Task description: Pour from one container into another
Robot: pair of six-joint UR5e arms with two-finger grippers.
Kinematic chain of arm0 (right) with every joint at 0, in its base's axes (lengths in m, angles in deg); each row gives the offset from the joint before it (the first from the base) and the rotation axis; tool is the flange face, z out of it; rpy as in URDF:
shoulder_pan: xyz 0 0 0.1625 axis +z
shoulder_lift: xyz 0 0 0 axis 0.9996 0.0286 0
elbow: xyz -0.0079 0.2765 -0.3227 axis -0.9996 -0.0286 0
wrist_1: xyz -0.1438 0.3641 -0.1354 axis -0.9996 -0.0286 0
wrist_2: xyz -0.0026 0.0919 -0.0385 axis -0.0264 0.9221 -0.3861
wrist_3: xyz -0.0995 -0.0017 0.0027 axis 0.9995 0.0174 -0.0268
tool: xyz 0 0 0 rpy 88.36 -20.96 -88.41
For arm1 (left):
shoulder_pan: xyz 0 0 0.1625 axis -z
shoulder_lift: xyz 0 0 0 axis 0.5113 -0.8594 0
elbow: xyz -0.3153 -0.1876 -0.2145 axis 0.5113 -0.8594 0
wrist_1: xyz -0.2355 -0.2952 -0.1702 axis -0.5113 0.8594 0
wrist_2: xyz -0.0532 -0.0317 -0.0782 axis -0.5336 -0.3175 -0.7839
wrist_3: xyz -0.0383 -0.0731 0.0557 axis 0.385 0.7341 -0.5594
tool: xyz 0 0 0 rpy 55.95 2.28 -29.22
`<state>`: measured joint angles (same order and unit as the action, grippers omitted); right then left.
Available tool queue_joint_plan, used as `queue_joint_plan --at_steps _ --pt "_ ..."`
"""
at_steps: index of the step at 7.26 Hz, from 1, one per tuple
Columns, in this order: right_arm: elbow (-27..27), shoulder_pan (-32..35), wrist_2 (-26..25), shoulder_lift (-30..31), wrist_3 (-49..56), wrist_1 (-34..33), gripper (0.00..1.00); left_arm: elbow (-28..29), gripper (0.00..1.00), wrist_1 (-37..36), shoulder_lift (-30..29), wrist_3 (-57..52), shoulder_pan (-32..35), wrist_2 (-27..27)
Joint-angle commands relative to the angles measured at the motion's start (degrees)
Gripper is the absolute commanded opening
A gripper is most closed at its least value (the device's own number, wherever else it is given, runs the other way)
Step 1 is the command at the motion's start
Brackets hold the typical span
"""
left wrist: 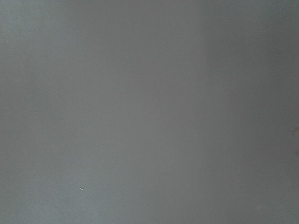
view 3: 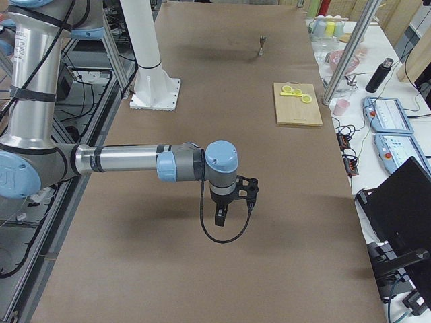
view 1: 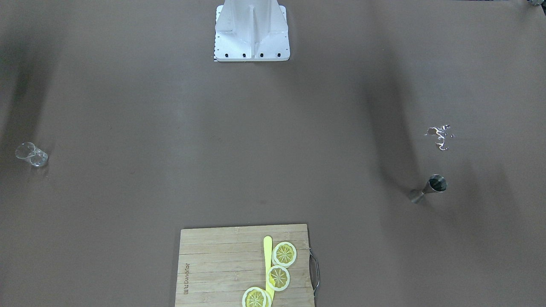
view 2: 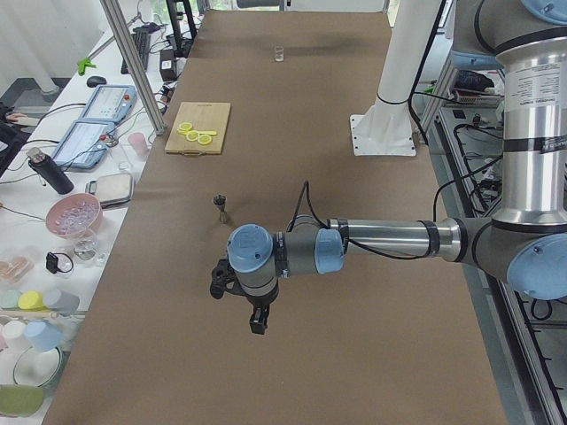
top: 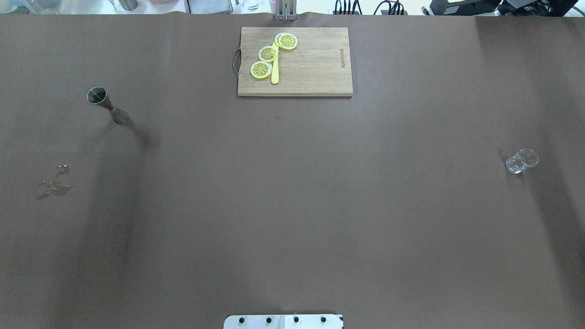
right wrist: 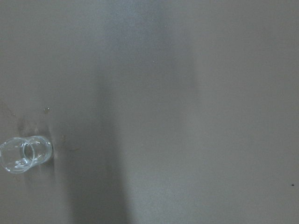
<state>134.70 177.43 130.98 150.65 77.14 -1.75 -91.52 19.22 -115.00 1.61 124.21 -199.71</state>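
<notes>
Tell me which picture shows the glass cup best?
Right wrist view: the glass cup is biggest there, rim clear. Overhead and front show it small; exterior left, a far speck; the others, not at all.

Your worktop [top: 292,205] is plain dull brown, crossed by soft dark shadow bands. A small wet patch [view 1: 439,135] on it glints white. Your jigger [top: 106,104] is shiny grey steel, dark inside its mouth. The glass cup [top: 521,161] is clear and colourless, with white glints. The cutting board [top: 315,68] is pale tan wood striped by plank lines, with a dark printed mark and a grey metal handle. On it you see lemon slices [top: 261,70], yellow with whitish rims and spoke patterns, and a bright yellow utensil [top: 275,73]. The left arm [view 2: 390,239] is silver with light blue joint caps. The left pincer [view 2: 256,320] and the right pincer [view 3: 220,215] are black. The base [view 1: 251,30] is white.
</notes>
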Motion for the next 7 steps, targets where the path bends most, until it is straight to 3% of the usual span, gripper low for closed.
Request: queue_joint_plan --at_steps 1,7 --pt "-0.03 -0.47 -0.28 0.09 0.03 -0.07 1.00 -0.03 0.98 0.00 -0.22 -0.16 0.06 -0.01" --pt "-0.03 -0.47 0.33 0.53 0.03 -0.50 1.00 0.06 0.98 0.00 -0.22 -0.25 0.06 -0.01"
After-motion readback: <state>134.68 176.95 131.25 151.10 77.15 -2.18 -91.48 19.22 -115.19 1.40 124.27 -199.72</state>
